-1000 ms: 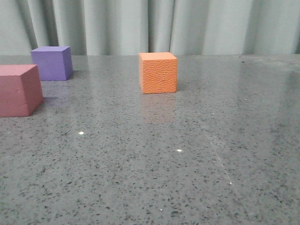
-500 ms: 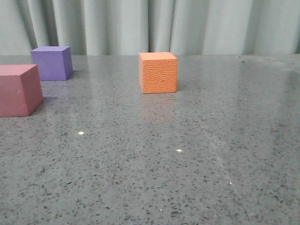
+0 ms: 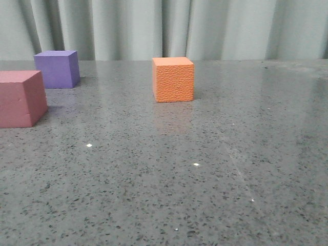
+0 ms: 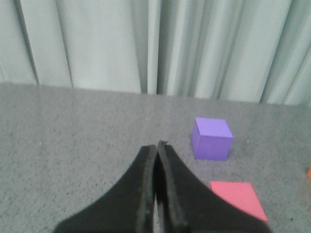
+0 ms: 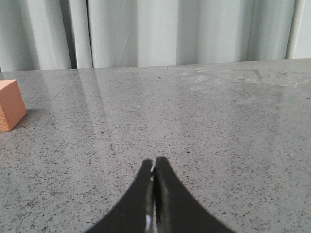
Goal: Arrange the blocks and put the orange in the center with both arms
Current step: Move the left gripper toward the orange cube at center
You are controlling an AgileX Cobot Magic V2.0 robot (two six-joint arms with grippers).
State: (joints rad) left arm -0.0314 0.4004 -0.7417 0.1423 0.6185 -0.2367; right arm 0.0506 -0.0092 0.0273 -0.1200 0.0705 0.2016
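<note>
**Q:** Report finger state and the location of the workpiece.

**A:** My left gripper [image 4: 157, 145] has its fingers pressed together with nothing between them. My right gripper [image 5: 155, 161] is the same: fingers pressed together, holding nothing. Neither shows in the front view. The orange cube [image 3: 173, 79] stands upright on the grey speckled counter [image 3: 205, 179], alone near mid-counter, well apart from the other two. The pink-red cube [image 3: 20, 98] sits at the left edge of the front view, with the purple cube [image 3: 57, 68] just behind it, nearer the curtain [image 3: 154, 25]. The gap between those two looks narrow from here; I cannot tell whether a cube would fit.

**Q:** Expected handling characteristics?

**A:** Judged from the matte, pebbled faces, the orange cube is likely light and slightly compliant. The texture should grip well against my fingers, so slip risk appears low. Being light, it may slide on the smooth, reflective counter if touched on one side only. Breakage is not a concern; over-squeezing could dent it.

**Q:** Recommended hold?

**A:** Spread the fingers wider than the cube, then close on two opposite vertical faces at about mid-height, centred, so the cube does not twist.

**Q:** Any markings?

**A:** No brand, label or writing is legible on any cube, the counter or the curtain
</note>
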